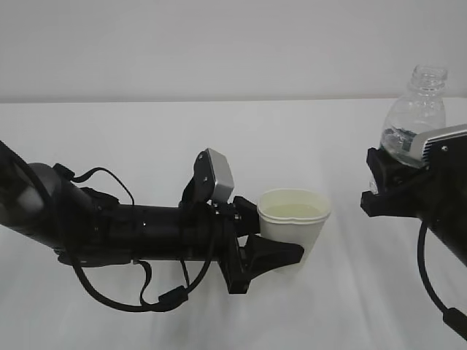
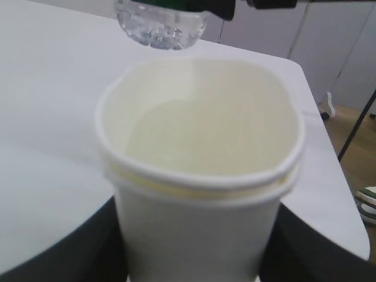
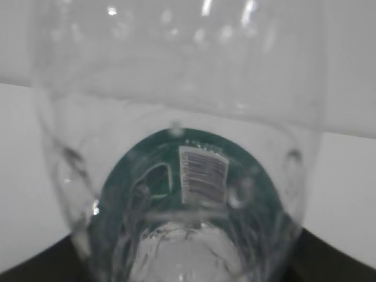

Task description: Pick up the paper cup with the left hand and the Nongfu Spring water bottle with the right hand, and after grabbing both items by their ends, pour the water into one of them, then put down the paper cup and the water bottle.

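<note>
A white table (image 1: 146,131) against a pale wall (image 1: 219,44) — wooden floor (image 2: 352,126) beyond.

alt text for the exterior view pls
The left gripper holds a white paper cup with liquid inside above a white table. At right, the right gripper holds an upright, uncapped clear bottle.

The paper cup (image 1: 293,221) sits upright in the left tool (image 1: 271,244) above the tabletop (image 1: 146,138), with the water (image 1: 292,212) in it. Well to its right and higher, the right tool (image 1: 388,184) holds the Nongfu Spring water bottle (image 1: 416,113) upright.
</note>
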`<state>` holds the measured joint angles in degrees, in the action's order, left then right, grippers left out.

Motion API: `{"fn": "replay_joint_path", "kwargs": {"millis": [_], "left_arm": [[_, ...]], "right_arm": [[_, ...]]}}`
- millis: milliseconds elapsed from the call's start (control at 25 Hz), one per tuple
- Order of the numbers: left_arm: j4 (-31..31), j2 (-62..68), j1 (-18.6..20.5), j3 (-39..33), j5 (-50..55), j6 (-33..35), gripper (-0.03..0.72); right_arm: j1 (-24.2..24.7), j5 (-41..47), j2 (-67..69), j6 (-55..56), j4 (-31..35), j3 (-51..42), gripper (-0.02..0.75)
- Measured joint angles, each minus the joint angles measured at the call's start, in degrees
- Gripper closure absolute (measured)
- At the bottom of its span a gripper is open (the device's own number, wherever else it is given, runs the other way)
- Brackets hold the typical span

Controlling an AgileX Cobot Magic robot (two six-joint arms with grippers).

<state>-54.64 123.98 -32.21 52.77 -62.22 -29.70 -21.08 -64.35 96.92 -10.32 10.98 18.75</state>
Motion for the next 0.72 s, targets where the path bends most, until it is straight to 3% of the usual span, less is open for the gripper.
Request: {"fn": "replay_joint_path", "kwargs": {"millis": [720], "left_arm": [[1.76, 0.00, 0.00, 0.00, -1.02, 1.29, 0.274]], "right_arm": [[0.00, 0.00, 14.13, 4.62, 2.53, 11.17, 0.360]]}}
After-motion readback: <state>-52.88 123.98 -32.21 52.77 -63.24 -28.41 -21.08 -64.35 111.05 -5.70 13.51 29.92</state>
